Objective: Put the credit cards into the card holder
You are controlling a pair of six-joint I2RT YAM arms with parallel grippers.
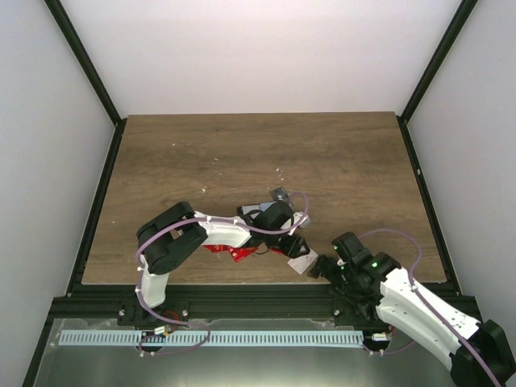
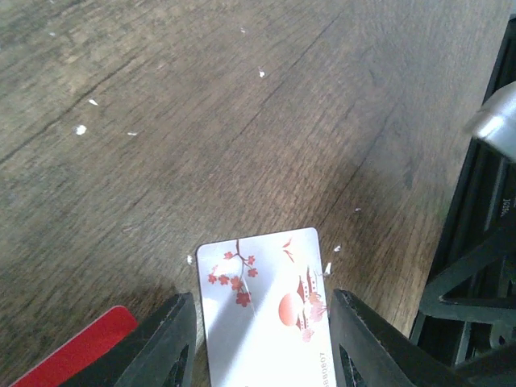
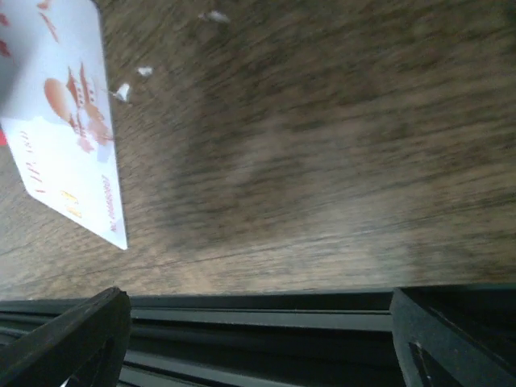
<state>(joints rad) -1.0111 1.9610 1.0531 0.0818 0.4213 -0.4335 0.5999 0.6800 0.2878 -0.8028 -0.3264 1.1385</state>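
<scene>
One credit card (image 2: 262, 310) sits between the left fingers (image 2: 165, 343), another card (image 2: 76, 347) beside them.

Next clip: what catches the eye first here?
A white card printed with red blossoms sits between the fingers of the left gripper, close to the near edge of the table. A few red cards peek out from under that arm. The right gripper hangs wide open beside the white card.

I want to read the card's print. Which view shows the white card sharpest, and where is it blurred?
Left wrist view: white card crisp, blossom print clear. Right wrist view: card and table grain smeared by blur. Top view: card tiny, print unreadable.
</scene>
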